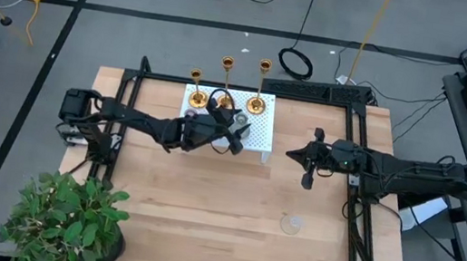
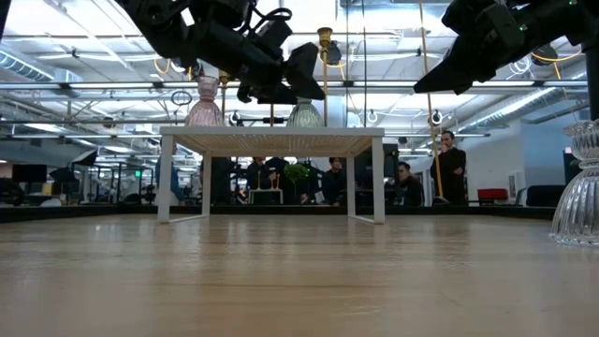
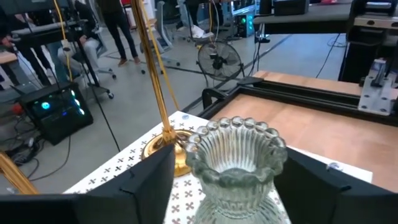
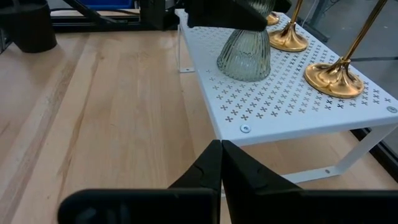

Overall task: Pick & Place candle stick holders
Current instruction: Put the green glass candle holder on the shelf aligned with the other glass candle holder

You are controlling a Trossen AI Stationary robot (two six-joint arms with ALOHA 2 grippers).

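Three gold holders (image 1: pixel 194 98) (image 1: pixel 222 99) (image 1: pixel 257 105) stand upright on their round bases along the far side of a white perforated shelf (image 1: pixel 255 138). A pink glass holder (image 2: pixel 204 108) and a greenish glass holder (image 4: pixel 244 53) also stand on the shelf. My left gripper (image 1: pixel 235 135) is open over the shelf, with its fingers on either side of the greenish holder (image 3: pixel 233 168). A clear glass holder (image 1: pixel 293 223) stands on the table near the right. My right gripper (image 1: pixel 296 155) is shut and empty, above the table to the right of the shelf. My left gripper's fingers (image 3: pixel 149 180) stand level on either side of the greenish holder's beaded upper rim (image 3: pixel 273 140). I cannot tell whether they touch it. The holder stands upright with its base (image 4: pixel 244 73) on the shelf.
A potted plant (image 1: pixel 66 217) stands at the near left corner. Black frame rails (image 1: pixel 353 221) run along the table's left, far and right sides. The shelf stands on thin white legs (image 2: pixel 379 183). People show in the room behind the table (image 2: pixel 449 168).
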